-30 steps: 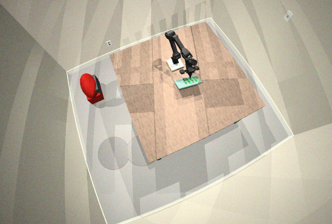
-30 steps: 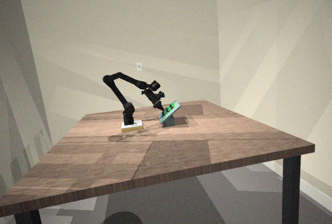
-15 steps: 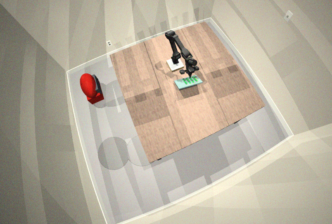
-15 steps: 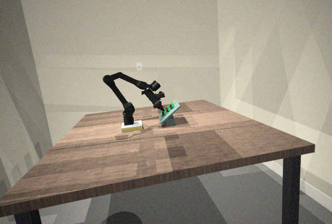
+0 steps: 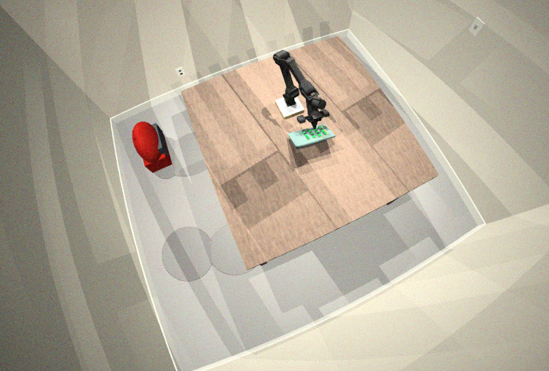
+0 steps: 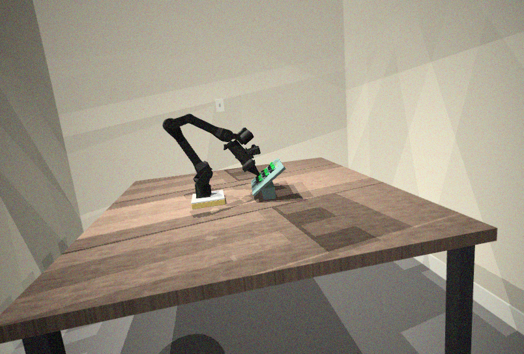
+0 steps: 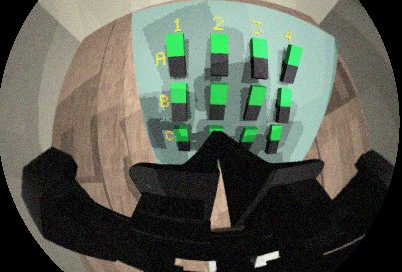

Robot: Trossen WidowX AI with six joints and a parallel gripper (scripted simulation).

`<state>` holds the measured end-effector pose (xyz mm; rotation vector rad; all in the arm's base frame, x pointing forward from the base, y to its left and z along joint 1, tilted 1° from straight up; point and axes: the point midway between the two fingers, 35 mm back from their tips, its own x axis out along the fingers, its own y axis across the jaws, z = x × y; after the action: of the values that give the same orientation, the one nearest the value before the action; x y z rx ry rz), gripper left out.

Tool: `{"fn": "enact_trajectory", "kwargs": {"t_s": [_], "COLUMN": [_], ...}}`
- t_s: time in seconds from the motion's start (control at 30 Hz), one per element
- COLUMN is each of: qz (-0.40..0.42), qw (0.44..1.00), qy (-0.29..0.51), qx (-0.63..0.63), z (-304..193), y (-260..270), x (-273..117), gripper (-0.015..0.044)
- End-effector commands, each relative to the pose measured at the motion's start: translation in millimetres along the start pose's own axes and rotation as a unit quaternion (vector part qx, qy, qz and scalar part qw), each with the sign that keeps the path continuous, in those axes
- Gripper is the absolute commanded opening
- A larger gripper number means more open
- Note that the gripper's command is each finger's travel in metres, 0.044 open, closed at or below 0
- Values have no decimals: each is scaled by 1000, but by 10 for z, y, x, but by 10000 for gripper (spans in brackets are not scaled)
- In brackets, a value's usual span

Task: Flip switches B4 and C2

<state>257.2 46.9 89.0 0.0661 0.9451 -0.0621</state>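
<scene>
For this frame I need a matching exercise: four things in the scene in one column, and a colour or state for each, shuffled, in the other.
Column one:
1. gripper
2. switch panel
3. arm's base plate
4. object on the floor beside the table

Column two:
a. red
b. pale teal, tilted up on a stand
c. shut, with its tip at row C of the panel
d. white on top with a yellowish edge

Pairs: 1-c, 2-b, 3-d, 4-a
</scene>
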Motion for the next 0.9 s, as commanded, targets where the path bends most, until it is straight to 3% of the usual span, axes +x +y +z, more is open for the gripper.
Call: {"fn": "enact_trajectory", "kwargs": {"t_s": [0.0,0.63,0.87], "qz": [2,2,2], "qw": [1000,1000,1000], "qy": [0,0,-11], "qx": [-1,-1,-1], "z": [0,1,-24], "y": [5,5,6], "x": [8,34,-596], "gripper": [0,0,0]}}
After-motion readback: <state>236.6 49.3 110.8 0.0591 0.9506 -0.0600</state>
